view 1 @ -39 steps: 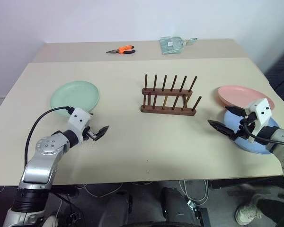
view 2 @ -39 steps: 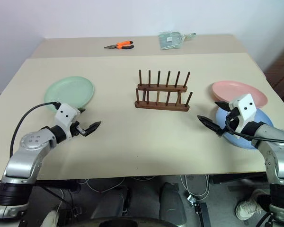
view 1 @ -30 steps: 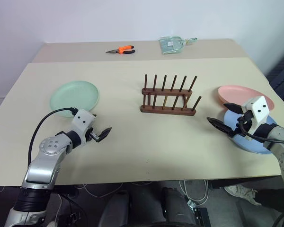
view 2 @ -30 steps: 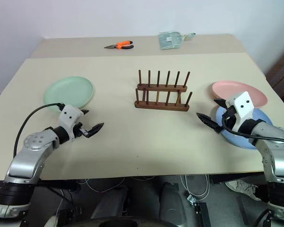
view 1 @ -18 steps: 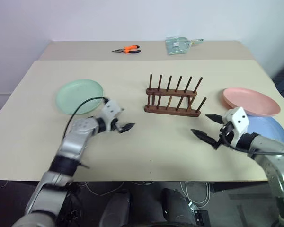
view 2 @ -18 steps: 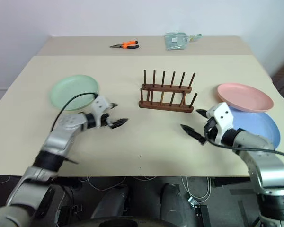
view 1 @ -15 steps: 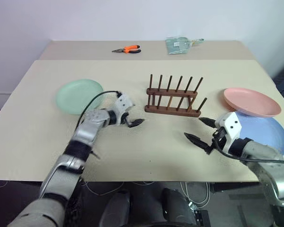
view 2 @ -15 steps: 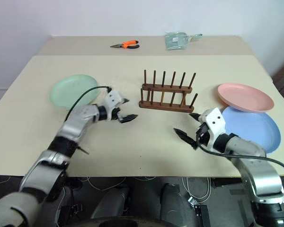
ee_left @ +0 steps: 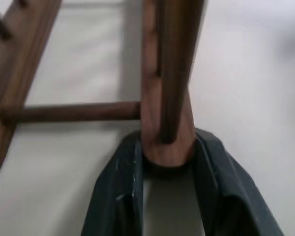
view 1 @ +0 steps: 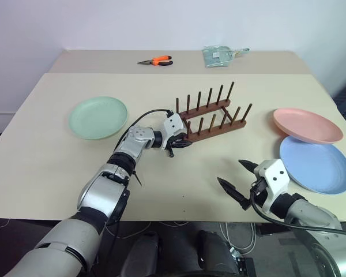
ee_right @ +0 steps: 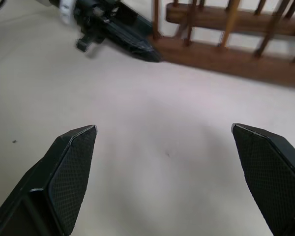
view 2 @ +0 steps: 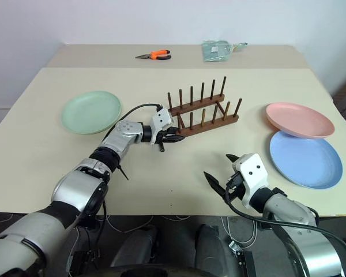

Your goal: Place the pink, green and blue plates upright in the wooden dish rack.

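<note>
Plates lie flat on the beige table (view 1: pixel 46 173), none in the rack. In the left eye view, the green plate (view 1: pixel 98 118) sits at mid-left, well apart from everything else. Right of it, the left gripper (view 1: pixel 181 142) reaches across to the near left end of the wooden dish rack (view 1: pixel 212 120) at the centre of the frame. The left wrist view shows its two black fingers (ee_left: pixel 113 196) narrowed around the end of the rack's base rail, one finger on each side and touching the wood. The rack stands at a slant, its right end farther up the frame than its left, with two rows of thin upright pegs and every slot bare.

At lower right, the right gripper (view 1: pixel 237 179) hovers over bare table with its fingers spread wide and nothing between them; the right wrist view shows the rack and the other gripper beyond those fingers.

At the right edge lies the pink plate (view 1: pixel 307 124), and just below it the blue plate (view 1: pixel 315 164), their rims very close together.

On the far table section at the top, orange-handled pliers (view 1: pixel 155 60) lie left of centre and a small teal dustpan (view 1: pixel 218 55) right of centre.
</note>
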You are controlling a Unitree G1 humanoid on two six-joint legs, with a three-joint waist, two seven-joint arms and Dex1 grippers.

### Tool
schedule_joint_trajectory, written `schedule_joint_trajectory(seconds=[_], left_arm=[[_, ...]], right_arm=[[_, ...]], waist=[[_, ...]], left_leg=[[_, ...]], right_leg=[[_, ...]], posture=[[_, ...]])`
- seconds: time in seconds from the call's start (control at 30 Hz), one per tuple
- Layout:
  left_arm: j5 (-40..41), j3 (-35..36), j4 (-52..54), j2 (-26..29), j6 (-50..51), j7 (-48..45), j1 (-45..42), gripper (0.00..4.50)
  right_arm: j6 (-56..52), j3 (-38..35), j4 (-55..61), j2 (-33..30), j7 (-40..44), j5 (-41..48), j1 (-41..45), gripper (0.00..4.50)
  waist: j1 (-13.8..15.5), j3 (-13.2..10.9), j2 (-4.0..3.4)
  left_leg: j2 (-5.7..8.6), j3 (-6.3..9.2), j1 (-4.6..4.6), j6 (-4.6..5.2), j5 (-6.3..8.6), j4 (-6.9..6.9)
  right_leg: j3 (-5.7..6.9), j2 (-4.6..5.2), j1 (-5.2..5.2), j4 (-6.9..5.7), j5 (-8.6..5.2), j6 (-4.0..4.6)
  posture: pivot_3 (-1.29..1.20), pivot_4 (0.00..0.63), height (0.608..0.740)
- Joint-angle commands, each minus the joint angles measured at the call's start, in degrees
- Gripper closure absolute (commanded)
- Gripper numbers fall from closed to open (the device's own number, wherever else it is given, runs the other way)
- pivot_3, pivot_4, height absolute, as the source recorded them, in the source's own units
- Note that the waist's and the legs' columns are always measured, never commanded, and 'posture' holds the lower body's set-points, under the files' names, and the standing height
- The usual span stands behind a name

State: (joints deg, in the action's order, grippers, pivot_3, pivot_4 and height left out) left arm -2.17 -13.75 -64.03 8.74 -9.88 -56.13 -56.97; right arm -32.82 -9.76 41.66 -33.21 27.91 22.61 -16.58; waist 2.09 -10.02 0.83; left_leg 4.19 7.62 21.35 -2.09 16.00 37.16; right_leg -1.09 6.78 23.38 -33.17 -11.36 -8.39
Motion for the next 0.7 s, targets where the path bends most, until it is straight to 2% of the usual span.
schedule_joint_trajectory(seconds=[0.03,0.27,0.33,0.43,0.5,0.53,0.63,0.7], left_arm=[[-0.6,-0.7,6.6,0.8,-1.4,-3.0,3.3,3.73],[2.2,-4.4,43.0,5.3,11.6,-8.7,21.0,3.73],[2.1,-5.1,49.1,6.7,15.4,-8.5,24.1,3.73],[2.0,-5.5,52.4,8.3,19.1,-8.1,26.0,3.73],[2.3,-5.6,52.8,9.1,20.4,-8.0,26.4,2.69],[1.9,-5.7,52.6,9.6,20.4,-7.6,26.4,2.36],[0.1,-5.7,52.0,11.8,20.7,-5.8,26.3,0.85],[0.8,-4.6,53.7,14.5,23.3,-6.1,27.2,0.0]], right_arm=[[1.7,-4.1,-1.2,-2.6,2.1,-0.3,0.4,0.0],[2.4,-10.7,-8.3,-7.8,8.9,1.0,-1.2,0.0],[2.8,-11.6,-9.9,-8.5,10.6,0.8,-2.1,0.0],[3.5,-12.3,-11.4,-8.7,11.8,0.6,-2.6,0.0],[4.2,-12.7,-12.3,-8.7,12.2,0.2,-2.6,0.0],[4.4,-12.9,-12.6,-8.6,12.4,0.1,-2.6,0.0],[4.4,-13.6,-12.8,-8.9,13.3,0.4,-3.4,0.91],[4.0,-13.7,-12.1,-9.2,14.2,0.7,-4.3,1.9]], waist=[[-0.1,0.0,0.0],[0.0,0.0,-0.04],[0.0,0.0,-0.04],[0.1,0.0,-0.05],[0.0,0.0,-0.07],[0.0,0.0,-0.07],[0.0,0.0,-0.07],[0.0,0.0,-0.07]], left_leg=[[0.0,0.0,0.0,0.01,0.0,0.0],[-0.02,0.01,0.0,0.04,0.02,-0.06],[-0.04,0.01,0.0,0.04,0.02,-0.06],[-0.04,0.01,0.0,0.04,0.02,0.0],[-0.04,0.0,-0.01,0.04,0.02,0.01],[-0.05,-0.01,-0.02,0.04,0.02,0.01],[-0.05,0.0,-0.02,0.04,0.02,-0.01],[-0.05,0.0,-0.03,0.04,0.02,-0.01]], right_leg=[[0.0,0.0,0.0,0.01,0.0,0.0],[-0.03,0.0,0.01,0.0,0.12,0.22],[-0.04,0.0,0.01,0.0,0.11,0.23],[-0.04,0.0,0.0,-0.02,-0.09,0.22],[-0.04,-0.01,0.0,-0.03,-0.1,0.24],[-0.04,-0.01,-0.01,-0.03,-0.1,0.24],[-0.03,-0.01,0.0,-0.03,-0.1,0.22],[-0.03,-0.01,0.0,-0.03,-0.08,0.2]], posture=[[0.0,0.15,0.74],[0.0,0.15,0.74],[0.0,0.15,0.74],[0.0,0.15,0.74],[0.0,0.15,0.74],[0.0,0.15,0.74],[0.0,0.15,0.74],[0.0,0.15,0.74]])
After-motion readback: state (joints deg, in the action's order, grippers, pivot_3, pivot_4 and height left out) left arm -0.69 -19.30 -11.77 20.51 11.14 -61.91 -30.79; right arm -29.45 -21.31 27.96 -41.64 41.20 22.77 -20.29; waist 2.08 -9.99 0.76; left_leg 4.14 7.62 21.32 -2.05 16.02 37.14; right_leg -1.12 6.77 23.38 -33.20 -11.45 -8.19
